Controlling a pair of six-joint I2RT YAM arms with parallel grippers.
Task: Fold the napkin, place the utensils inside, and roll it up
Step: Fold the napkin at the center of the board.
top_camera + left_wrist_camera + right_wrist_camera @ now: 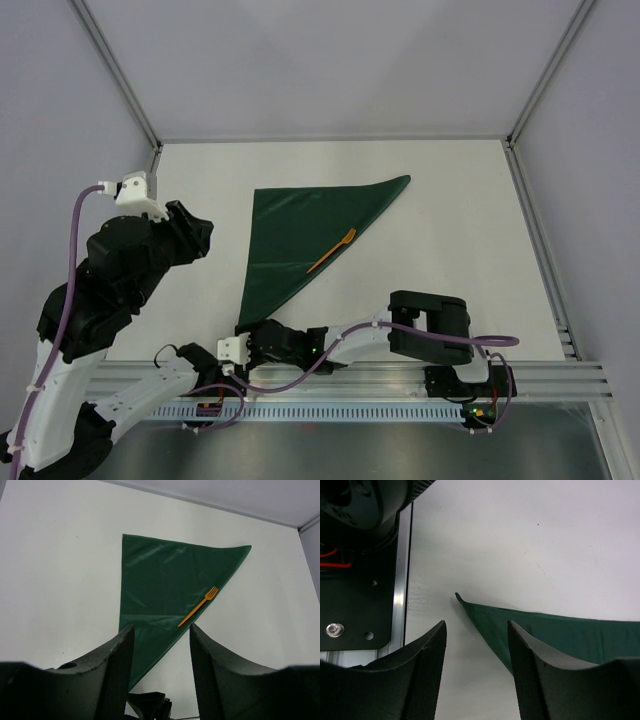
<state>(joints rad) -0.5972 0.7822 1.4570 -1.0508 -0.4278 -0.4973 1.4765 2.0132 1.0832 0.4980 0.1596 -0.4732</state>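
The dark green napkin (300, 235) lies folded into a triangle on the white table, one point toward the near edge. An orange fork (331, 251) rests slanted on its right fold edge. My left gripper (193, 237) hangs raised to the left of the cloth, open and empty. From that wrist the napkin (160, 580) and fork (199, 606) show beyond the left gripper (161, 635). My right gripper (258, 332) sits low at the napkin's near corner, open. In its wrist view the napkin's tip (470, 607) lies just ahead of the right gripper (476, 630), touching neither finger.
An aluminium rail (400, 375) runs along the near edge, close behind the right gripper and also seen as the rail (400, 580) beside a black mounting plate (355, 605). White enclosure walls with metal posts (528, 110) bound the table.
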